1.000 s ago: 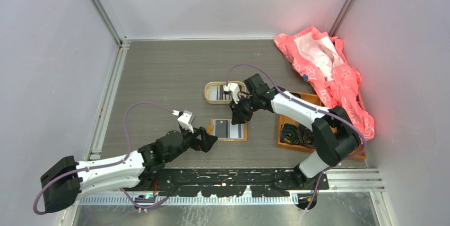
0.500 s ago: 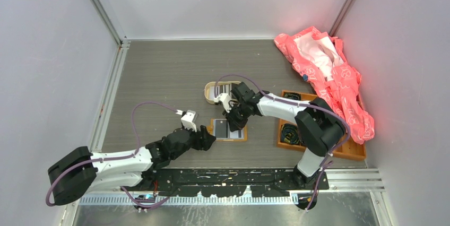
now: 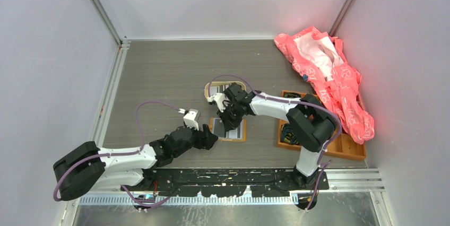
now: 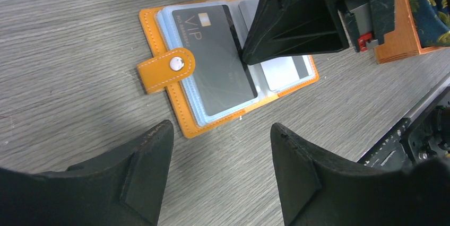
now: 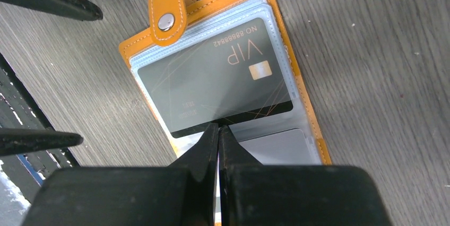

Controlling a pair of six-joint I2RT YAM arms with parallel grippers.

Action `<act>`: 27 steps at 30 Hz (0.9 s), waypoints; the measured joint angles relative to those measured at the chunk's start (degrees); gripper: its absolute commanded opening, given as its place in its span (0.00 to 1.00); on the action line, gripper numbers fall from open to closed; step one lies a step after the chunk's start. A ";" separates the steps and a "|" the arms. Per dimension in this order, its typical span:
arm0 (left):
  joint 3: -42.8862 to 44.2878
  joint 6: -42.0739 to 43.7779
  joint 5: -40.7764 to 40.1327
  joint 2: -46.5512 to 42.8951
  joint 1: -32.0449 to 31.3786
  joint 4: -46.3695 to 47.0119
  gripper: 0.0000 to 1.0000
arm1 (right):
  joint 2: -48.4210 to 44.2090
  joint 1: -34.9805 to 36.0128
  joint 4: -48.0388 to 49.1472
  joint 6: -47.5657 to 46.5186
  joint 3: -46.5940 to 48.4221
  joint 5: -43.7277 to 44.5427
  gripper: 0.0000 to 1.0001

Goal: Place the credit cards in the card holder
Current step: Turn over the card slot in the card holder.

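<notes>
black plastic fingers of the left gripper [image 4: 222,126] stand wide apart with nothing between them, low over the grey wood-grain table [image 3: 159,77]. just beyond them, at their 2 to 3 o'clock in the top view, the card holder [image 4: 183,117] lies opened flat near the table's middle, orange outside, pale blue sleeves inside. its snap strap [image 4: 165,70] is folded inward over one page's outer edge, round stud up. a dark vip card [image 5: 212,85] lies face up on that page; whether it is tucked into a pocket i cannot tell. the right gripper [image 5: 218,128] reaches in from the holder's 2 o'clock, jaws pressed together, tips meeting the card's long edge by the fold; pinching or only touching, i cannot tell. the other page shows a pale card [image 4: 281,69]. at the holder's 12 o'clock, near it, sits an oval beige tin [image 3: 207,92], partly hidden by the right arm. at 3 o'clock, apart from the holder, is an orange wooden tray [image 3: 347,150] with dark patterned things in it. farthest, at 2 o'clock by the back right corner, crumpled pink wrapping [image 3: 318,72] overlaps the tray's right side.
</notes>
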 measured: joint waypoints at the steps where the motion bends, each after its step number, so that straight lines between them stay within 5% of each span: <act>1: 0.13 -0.04 0.15 0.22 0.02 0.13 0.68 | 0.13 0.07 -0.09 0.00 0.24 0.11 0.05; 27: 2.25 -2.93 16.06 2.03 6.03 7.61 0.74 | -3.96 -7.61 -8.66 -4.17 2.69 -11.39 0.10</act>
